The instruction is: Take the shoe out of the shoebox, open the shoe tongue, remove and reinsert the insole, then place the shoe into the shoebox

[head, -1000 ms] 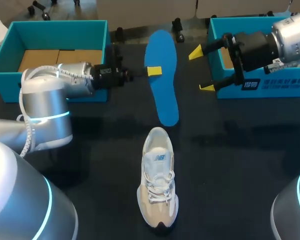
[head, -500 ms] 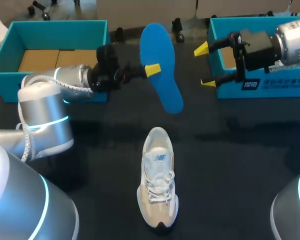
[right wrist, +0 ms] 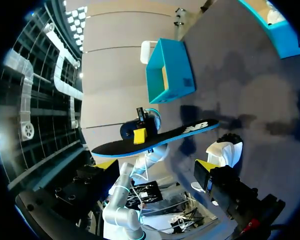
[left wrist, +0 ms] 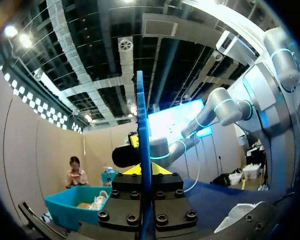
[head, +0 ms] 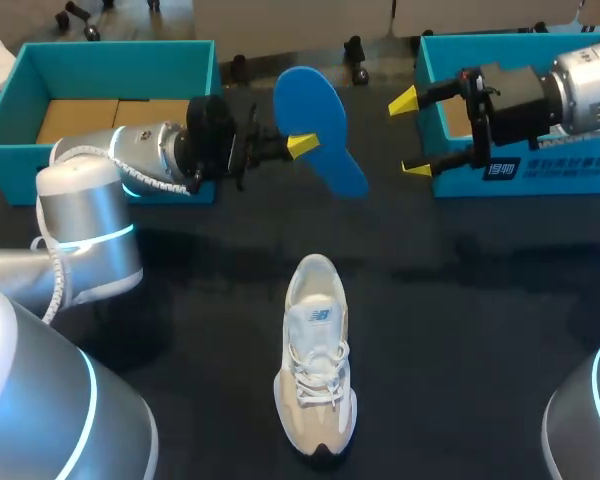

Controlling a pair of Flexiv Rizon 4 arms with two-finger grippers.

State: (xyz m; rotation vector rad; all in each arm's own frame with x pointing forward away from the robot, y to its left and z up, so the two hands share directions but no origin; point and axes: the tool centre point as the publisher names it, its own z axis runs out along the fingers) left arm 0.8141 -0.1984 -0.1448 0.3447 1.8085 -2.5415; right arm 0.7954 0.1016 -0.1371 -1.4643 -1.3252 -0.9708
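While your left gripper [head: 302,146] pinches the blue insole [head: 315,125] aloft, far centre, your right gripper [head: 408,135] gapes beside the right shoebox [head: 540,170]; the shoe [head: 317,355] sits nearer, mid-table.

The insole [head: 318,120] is bright blue on top and black with white print underneath. The shoe [head: 316,360] is white and beige with white laces and a dark near tip. The left shoebox [head: 110,60] and right shoebox [head: 540,170] are teal; the left one is cardboard brown inside. The table [head: 480,330] is black. The left gripper [head: 302,146] and right gripper [head: 408,135] are black with yellow tips. The left arm [head: 90,210] and right arm [head: 590,80] are silver, and the left arm has a glowing cyan ring.
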